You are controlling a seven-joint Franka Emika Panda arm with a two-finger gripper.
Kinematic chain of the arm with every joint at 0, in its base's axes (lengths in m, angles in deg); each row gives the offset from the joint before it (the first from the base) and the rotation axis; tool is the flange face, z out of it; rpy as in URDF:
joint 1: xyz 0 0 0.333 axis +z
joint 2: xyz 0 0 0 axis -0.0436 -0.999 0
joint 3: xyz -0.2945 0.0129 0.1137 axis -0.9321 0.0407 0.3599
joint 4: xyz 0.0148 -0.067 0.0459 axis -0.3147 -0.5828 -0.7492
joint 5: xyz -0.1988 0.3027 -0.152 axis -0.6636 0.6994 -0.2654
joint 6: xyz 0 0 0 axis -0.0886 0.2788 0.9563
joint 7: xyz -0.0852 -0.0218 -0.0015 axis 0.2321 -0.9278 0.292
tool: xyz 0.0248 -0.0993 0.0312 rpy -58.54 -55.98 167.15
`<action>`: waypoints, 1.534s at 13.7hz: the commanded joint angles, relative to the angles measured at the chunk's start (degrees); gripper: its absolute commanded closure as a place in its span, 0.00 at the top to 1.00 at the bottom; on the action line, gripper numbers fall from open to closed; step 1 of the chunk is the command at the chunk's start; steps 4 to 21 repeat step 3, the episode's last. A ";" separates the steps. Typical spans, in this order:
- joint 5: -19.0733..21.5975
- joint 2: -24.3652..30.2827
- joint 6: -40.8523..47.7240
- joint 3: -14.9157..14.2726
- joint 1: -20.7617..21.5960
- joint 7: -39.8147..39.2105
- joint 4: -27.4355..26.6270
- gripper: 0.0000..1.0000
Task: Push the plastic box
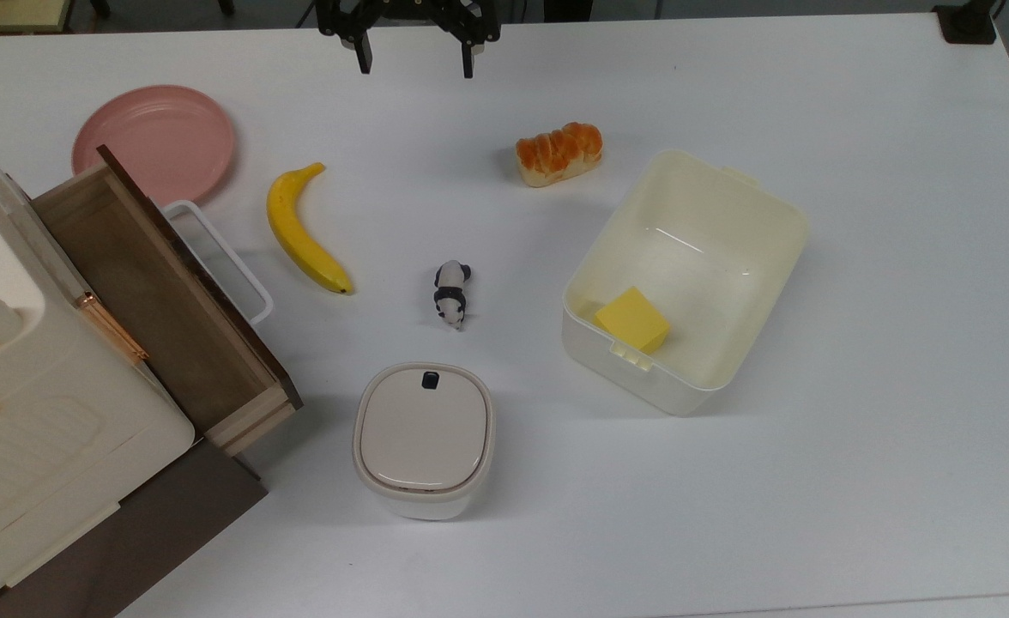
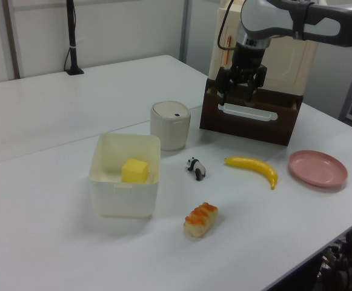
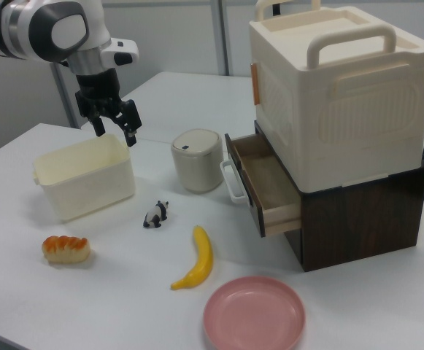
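Observation:
The plastic box (image 1: 686,391) is a deep cream-white tub standing open on the table at the top view's right; it also shows in the left view (image 2: 125,197) and the right view (image 3: 87,187). A yellow block (image 1: 633,319) lies in one corner of it. My gripper (image 1: 414,62) hangs open in the air at the top view's upper edge, well apart from the box and up-left of it. The left view has the gripper (image 2: 235,97) in front of the cabinet. In the right view the gripper (image 3: 115,131) hovers above the box's far end.
A bread roll (image 1: 558,153), a panda figure (image 1: 450,292), a banana (image 1: 303,232) and a pink plate (image 1: 154,142) lie across the table. A lidded white container (image 1: 425,438) stands near the front. A cabinet with an open wooden drawer (image 1: 153,292) fills the top view's left.

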 commanded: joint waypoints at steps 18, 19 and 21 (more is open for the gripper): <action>1.25 -0.14 0.41 -2.34 2.25 0.56 0.89 1.00; 1.25 -0.14 0.41 -2.34 2.25 0.56 0.89 1.00; 1.25 -0.14 0.41 -2.34 2.25 0.56 0.89 1.00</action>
